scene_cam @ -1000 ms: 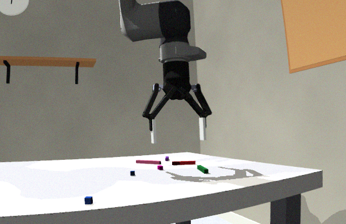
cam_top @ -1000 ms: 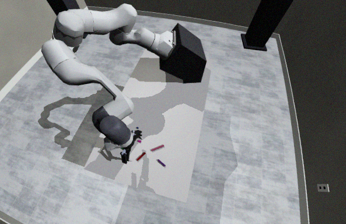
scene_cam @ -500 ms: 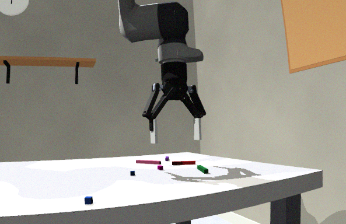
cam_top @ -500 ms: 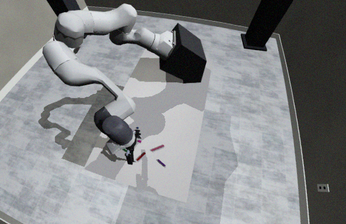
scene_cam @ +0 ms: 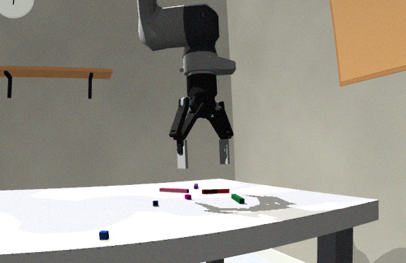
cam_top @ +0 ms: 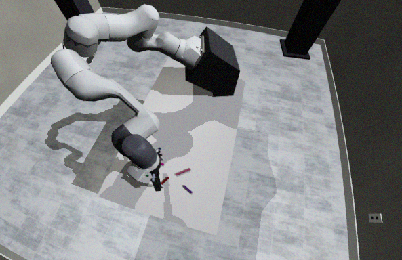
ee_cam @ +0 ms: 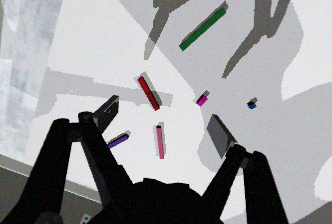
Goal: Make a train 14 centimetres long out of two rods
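Observation:
My gripper (cam_top: 158,170) (scene_cam: 203,161) (ee_cam: 165,113) is open and empty, high above the table. A red rod (cam_top: 165,180) (scene_cam: 216,191) (ee_cam: 148,93) lies below it. A pink rod (cam_top: 183,171) (scene_cam: 174,190) (ee_cam: 160,142) lies apart from the red one, at an angle to it. A purple rod (cam_top: 187,189) (scene_cam: 196,185) (ee_cam: 119,140) lies beyond them, partly behind a finger in the wrist view. A green rod (scene_cam: 237,198) (ee_cam: 203,28) lies on the other side of the red one. A short magenta rod (scene_cam: 187,196) (ee_cam: 202,101) lies apart. No rods touch.
A small blue rod (scene_cam: 155,203) (ee_cam: 252,105) lies to one side of the magenta one. Another blue rod (scene_cam: 104,235) lies near the table's front edge in the exterior view. The table (scene_cam: 300,226) has its near corner at the right of that view.

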Controlling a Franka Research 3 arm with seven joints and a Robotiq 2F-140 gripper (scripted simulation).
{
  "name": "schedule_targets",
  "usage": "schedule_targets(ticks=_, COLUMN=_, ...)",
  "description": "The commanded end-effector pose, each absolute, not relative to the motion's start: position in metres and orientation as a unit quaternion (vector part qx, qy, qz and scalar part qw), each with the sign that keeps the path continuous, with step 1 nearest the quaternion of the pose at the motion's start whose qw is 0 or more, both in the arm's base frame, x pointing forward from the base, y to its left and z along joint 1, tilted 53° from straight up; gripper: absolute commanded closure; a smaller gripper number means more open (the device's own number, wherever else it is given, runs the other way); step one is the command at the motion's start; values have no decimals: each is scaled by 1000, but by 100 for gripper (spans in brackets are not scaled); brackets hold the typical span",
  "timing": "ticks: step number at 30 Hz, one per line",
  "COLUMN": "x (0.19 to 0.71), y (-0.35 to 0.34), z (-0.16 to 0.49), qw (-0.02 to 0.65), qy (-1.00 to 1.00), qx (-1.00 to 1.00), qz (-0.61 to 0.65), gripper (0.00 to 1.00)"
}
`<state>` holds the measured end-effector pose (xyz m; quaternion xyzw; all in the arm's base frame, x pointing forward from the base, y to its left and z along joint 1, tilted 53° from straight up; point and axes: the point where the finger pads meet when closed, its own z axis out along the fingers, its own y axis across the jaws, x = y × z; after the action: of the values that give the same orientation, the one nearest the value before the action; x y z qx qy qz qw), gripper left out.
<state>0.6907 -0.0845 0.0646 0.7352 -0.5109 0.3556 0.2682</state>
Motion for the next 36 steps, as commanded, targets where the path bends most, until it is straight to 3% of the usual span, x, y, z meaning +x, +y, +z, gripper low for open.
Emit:
schedule_targets(ticks=1, x=691, y=-84, z=63, qw=300, qy=-450, qx=774, qz=329, gripper=0)
schedule_targets(ticks=36, x=688, y=-70, z=45, qw=379, qy=-219, qx=868, qz=234, gripper=0)
